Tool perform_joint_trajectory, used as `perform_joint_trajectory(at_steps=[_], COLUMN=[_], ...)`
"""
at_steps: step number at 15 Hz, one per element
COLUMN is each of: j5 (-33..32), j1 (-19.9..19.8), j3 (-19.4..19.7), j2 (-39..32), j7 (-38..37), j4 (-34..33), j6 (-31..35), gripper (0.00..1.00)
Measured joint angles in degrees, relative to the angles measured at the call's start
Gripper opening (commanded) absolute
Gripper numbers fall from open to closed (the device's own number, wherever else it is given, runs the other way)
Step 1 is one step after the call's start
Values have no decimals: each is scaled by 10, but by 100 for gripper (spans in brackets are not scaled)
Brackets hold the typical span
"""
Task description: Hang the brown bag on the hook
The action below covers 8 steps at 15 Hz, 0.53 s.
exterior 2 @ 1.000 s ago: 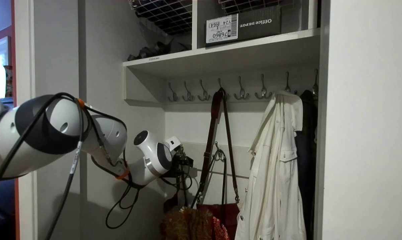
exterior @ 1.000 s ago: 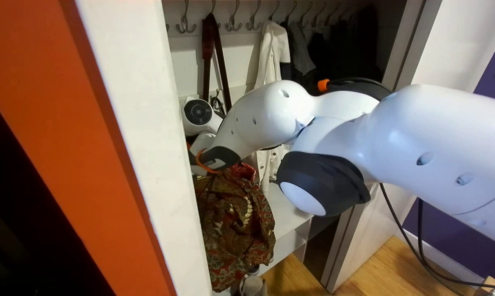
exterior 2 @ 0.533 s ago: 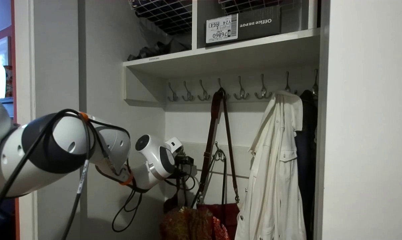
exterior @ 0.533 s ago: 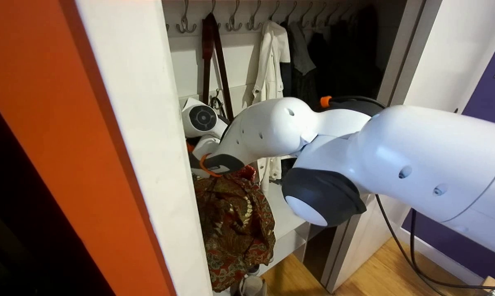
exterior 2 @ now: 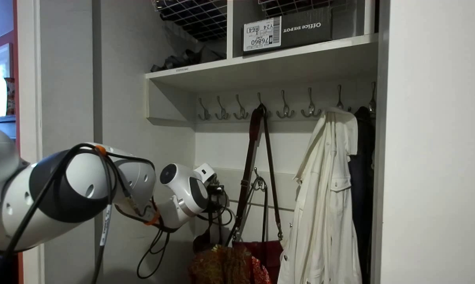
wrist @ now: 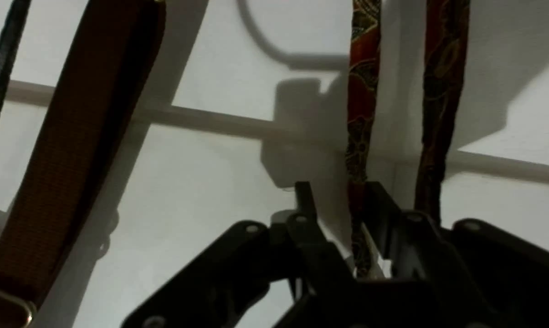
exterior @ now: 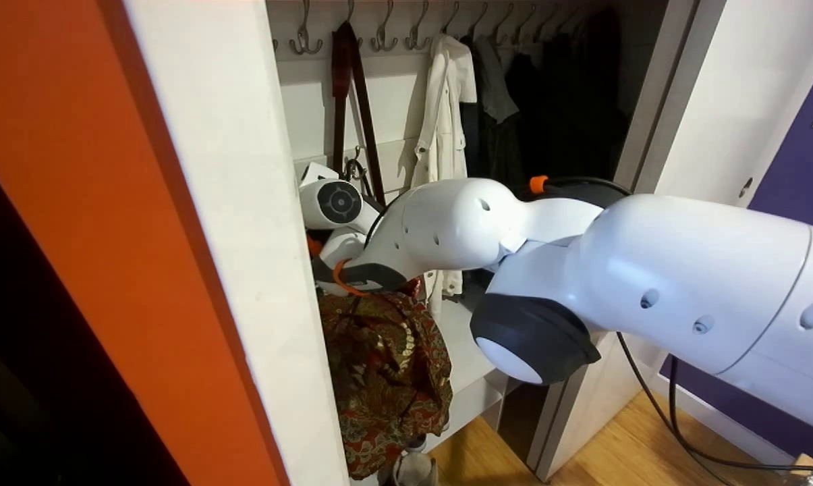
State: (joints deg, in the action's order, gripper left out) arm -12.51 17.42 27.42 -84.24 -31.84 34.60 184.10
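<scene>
The brown bag (exterior: 389, 378) slouches over the bench edge in an exterior view, its mottled top (exterior 2: 217, 262) also at the bottom of an exterior view. Two patterned straps show in the wrist view. One strap (wrist: 364, 82) passes between the fingers of my gripper (wrist: 338, 187), against the right finger, with a gap to the left finger. The other strap (wrist: 445, 86) lies outside, right of the jaws. An exterior view shows the gripper (exterior 2: 217, 193) low near the back wall, partly hidden by cables. Metal hooks (exterior 2: 286, 106) line the wall above it.
A red bag (exterior 2: 274, 252) hangs by a long brown strap (wrist: 78, 136) beside my gripper. Right of it hangs a white jacket (exterior 2: 328, 197). A shelf (exterior 2: 261, 57) with a box overhangs the hooks. A side wall (exterior 2: 142, 138) stands close to the arm.
In both exterior views the arm's larger links have sunk lower. The wrist has shifted slightly down and to the right. The bag has stayed in place.
</scene>
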Motion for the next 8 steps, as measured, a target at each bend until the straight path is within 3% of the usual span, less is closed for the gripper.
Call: perform_joint_trajectory(at_steps=[4,8], j5=[0,14], j1=[-2,1], j3=[8,44], j2=[-8,-7], j7=[-2,-13], j4=[-11,-20], j6=[13,28], gripper=[0,0])
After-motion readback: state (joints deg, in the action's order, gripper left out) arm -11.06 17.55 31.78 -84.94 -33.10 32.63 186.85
